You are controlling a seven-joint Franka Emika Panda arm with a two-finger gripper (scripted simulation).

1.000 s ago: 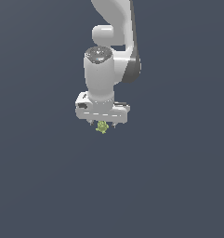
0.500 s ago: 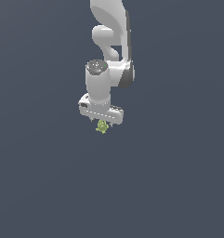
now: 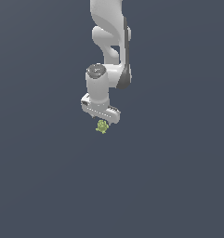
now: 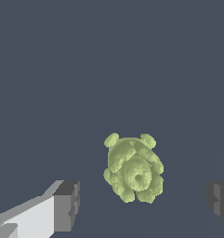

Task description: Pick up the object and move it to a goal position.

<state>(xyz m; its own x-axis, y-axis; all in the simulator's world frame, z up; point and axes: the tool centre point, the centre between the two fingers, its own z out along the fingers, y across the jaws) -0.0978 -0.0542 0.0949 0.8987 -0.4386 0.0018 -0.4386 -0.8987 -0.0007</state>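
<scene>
The object (image 3: 102,126) is a tiny yellow-green lumpy item with small knobs, lying on the dark grey floor directly under the white hand. My gripper (image 3: 102,123) hangs straight down over it. In the wrist view the object (image 4: 133,168) lies between the two dark finger pads (image 4: 67,205), with a clear gap on each side. The gripper (image 4: 142,203) is open and touches nothing. In the exterior view the fingertips are mostly hidden by the hand.
The floor (image 3: 178,186) is a plain dark grey surface on all sides. The white arm (image 3: 111,42) rises above the hand to the top edge of the exterior view.
The hand has turned about its vertical axis and the upper arm has shifted toward the exterior view's left. The object has stayed where it was.
</scene>
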